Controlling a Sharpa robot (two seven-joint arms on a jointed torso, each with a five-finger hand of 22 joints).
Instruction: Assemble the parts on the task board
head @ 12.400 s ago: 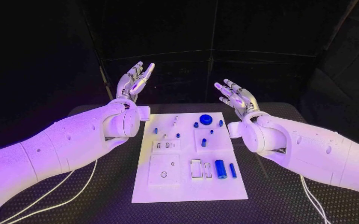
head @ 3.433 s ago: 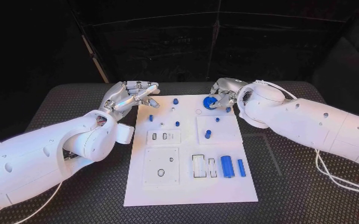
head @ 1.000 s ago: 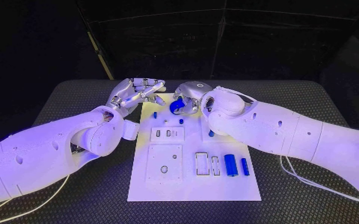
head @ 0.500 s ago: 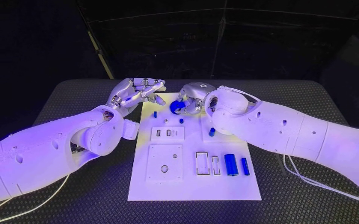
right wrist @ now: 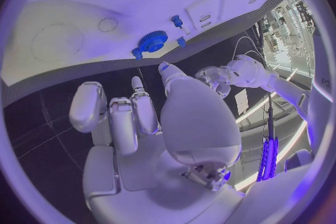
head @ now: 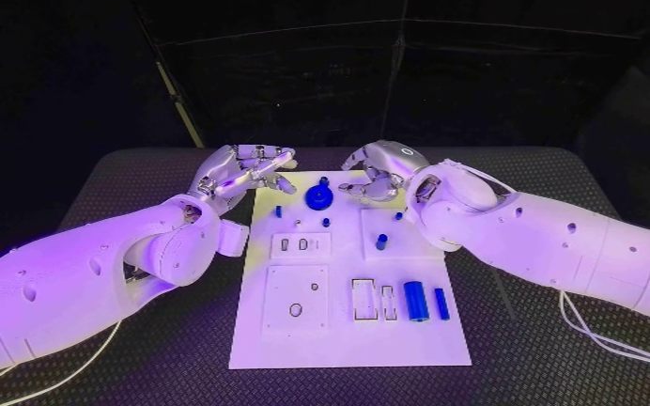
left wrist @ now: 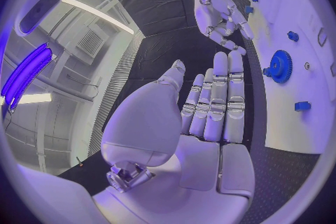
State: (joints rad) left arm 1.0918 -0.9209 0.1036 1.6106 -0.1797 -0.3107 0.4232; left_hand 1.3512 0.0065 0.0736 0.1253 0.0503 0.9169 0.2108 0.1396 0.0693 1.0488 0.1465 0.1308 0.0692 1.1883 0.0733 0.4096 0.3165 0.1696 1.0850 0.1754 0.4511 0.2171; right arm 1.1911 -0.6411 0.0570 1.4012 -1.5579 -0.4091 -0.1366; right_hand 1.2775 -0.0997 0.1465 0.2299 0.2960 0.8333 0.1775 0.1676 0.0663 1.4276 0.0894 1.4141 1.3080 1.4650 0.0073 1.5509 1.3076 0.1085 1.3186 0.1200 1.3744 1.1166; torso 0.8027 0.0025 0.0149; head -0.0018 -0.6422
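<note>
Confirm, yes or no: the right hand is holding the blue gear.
No: the blue gear sits on the task board, apart from the right hand, whose fingers hold nothing.

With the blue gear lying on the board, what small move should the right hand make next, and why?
Probably lift clear and go for another loose part. The blue gear sits on the task board, apart from the right hand, which holds nothing; blue cylinders lie at the board's near end.

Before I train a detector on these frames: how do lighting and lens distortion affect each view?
Head view: violet light tints the task board; background black; edges straight. Left wrist view: fisheye bends the board's edge; bright room lamps glare beside the left hand; blue gear stays distinct. Right wrist view: same curvature, right hand looms large, gear small.
</note>
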